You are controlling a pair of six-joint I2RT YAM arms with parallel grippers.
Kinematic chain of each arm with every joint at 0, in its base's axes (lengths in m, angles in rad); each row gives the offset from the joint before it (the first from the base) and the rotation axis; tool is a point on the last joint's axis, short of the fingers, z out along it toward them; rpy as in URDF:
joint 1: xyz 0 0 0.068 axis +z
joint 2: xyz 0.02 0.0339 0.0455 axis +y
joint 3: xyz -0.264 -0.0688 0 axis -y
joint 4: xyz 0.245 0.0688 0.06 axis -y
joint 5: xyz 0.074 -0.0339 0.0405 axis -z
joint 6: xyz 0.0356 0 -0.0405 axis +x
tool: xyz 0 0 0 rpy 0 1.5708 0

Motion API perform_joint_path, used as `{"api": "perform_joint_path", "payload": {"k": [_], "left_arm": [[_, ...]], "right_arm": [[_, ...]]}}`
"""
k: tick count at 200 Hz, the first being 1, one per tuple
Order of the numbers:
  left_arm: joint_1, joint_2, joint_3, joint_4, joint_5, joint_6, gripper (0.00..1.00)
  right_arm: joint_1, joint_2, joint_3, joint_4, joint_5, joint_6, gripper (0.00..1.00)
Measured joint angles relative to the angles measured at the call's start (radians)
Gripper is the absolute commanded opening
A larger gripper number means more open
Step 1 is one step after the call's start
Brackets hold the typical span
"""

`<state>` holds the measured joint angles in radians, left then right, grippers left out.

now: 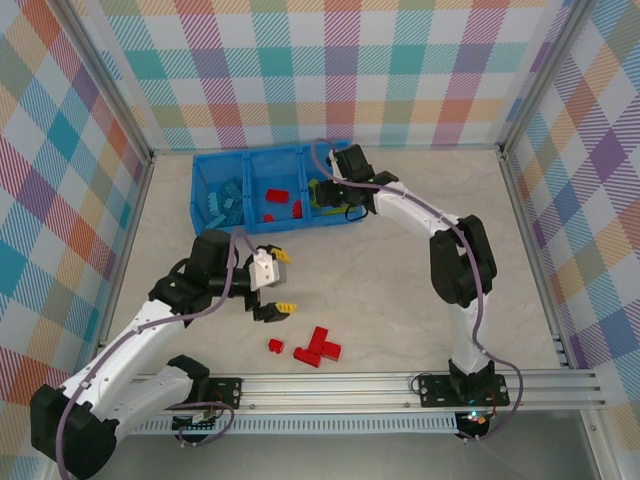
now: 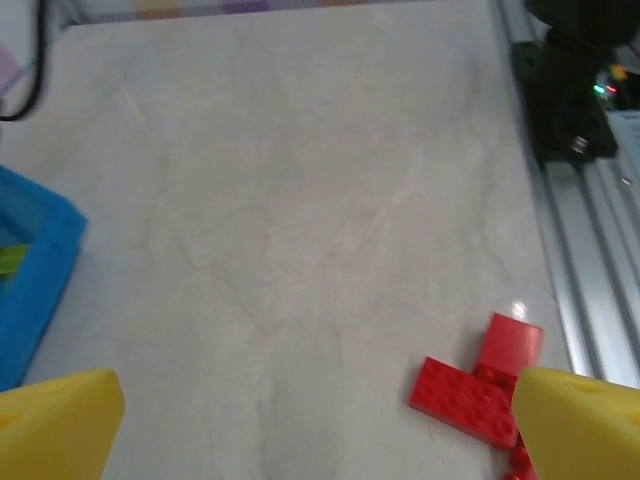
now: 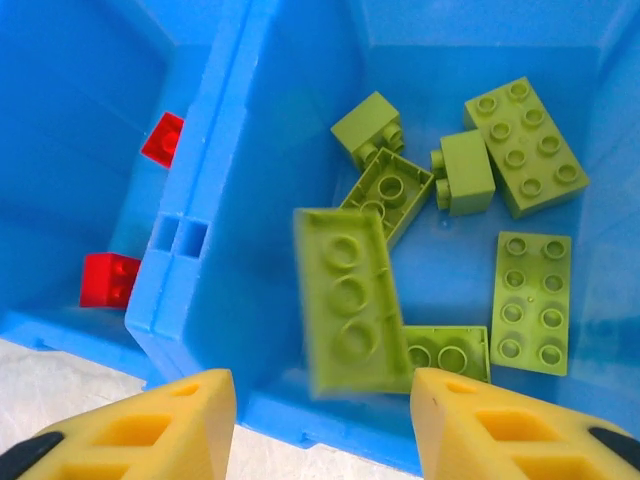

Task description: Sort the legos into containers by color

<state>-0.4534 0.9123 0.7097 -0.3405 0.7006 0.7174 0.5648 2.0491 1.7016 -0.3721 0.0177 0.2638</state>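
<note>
Several red legos (image 1: 315, 348) lie on the table (image 1: 380, 300), just near and right of your left gripper (image 1: 283, 281), jaws wide and empty: the nearer arm. Your right gripper (image 3: 320, 420), also wide, hangs over the green-filled container (image 3: 420, 40)

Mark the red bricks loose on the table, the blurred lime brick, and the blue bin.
red bricks (image 1: 320, 346): top external view, middle of the cluster.
blurred lime brick (image 3: 350, 300): right wrist view, centre of its broad face.
blue bin (image 1: 197, 195): top external view, its left outer wall.
</note>
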Motion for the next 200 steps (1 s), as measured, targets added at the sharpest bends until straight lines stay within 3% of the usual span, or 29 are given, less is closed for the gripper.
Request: {"api": "perform_joint_path", "payload": {"k": [25, 54, 87, 105, 120, 135, 173, 200], "left_arm": [[0.001, 0.027, 0.050, 0.024, -0.135, -0.207, 1.00], [0.005, 0.076, 0.144, 0.008, -0.227, -0.314, 1.00], [0.006, 0.128, 0.164, -0.008, -0.285, -0.428, 1.00], [0.000, 0.229, 0.263, -0.090, -0.325, -0.544, 0.98], [-0.026, 0.308, 0.361, -0.145, -0.369, -0.646, 0.97], [-0.108, 0.343, 0.406, -0.175, -0.438, -0.757, 0.96], [-0.413, 0.383, 0.378, -0.246, -0.608, -1.085, 0.86], [-0.544, 0.443, 0.318, -0.288, -0.702, -1.289, 0.79]], "right_arm": [[0.000, -0.015, 0.000, -0.008, -0.003, -0.002, 0.54], [0.000, -0.123, -0.067, -0.012, -0.025, -0.007, 0.62], [0.000, -0.470, -0.320, -0.011, -0.100, -0.011, 0.79], [-0.001, -0.673, -0.436, -0.034, -0.149, -0.010, 0.94], [-0.001, -0.819, -0.514, -0.079, -0.201, -0.009, 1.00], [-0.001, -0.943, -0.586, -0.162, -0.261, 0.002, 1.00], [-0.001, -1.131, -0.732, -0.390, -0.419, 0.049, 1.00], [-0.001, -1.217, -0.788, -0.505, -0.465, 0.079, 1.00]]}}
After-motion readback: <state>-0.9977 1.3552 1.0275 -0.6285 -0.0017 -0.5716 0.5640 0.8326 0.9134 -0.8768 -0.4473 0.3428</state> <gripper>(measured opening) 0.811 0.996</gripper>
